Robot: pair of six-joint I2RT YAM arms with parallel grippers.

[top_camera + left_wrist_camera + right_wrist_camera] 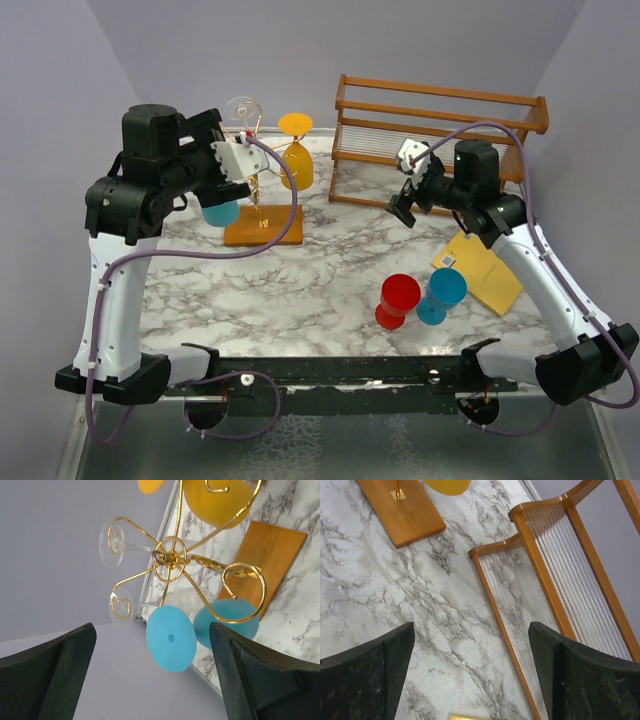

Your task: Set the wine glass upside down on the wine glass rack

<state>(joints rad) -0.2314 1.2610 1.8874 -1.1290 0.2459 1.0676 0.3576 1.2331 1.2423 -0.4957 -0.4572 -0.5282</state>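
Your left gripper (152, 630) is holding its jaws wide apart with nothing between them. Its 2 dark fingers (55, 675) are framing the wrist view from either side. Just beyond them, the blue wine glass (171, 638) is hanging upside down from a curled arm of the wine glass rack (170, 557). Its round foot is facing the camera and its bowl is pointing down toward the rack's orange-brown wooden base (267, 555). The fingers are not touching it.

2 clear glasses (114, 542) and 1 orange glass (215, 502) are also hanging on the gold wire arms. In the top view your left arm is reaching up and inward, with its wrist level with the rack's upper arms.

Your right gripper (471, 635) is also holding its jaws apart and empty. It is hovering over bare marble beside the wooden slatted shelf (550, 590). That arm is bending in from the right, wrist tilted down toward the table.

A small label is showing on a flat yellow item (482, 278) at the right, too small to read.

A red glass (398, 300) and a second blue glass (440, 295) are sitting side by side near the front. The tabletop (300, 270) is showing white marble with grey veins, and pale lilac-grey walls are enclosing it.
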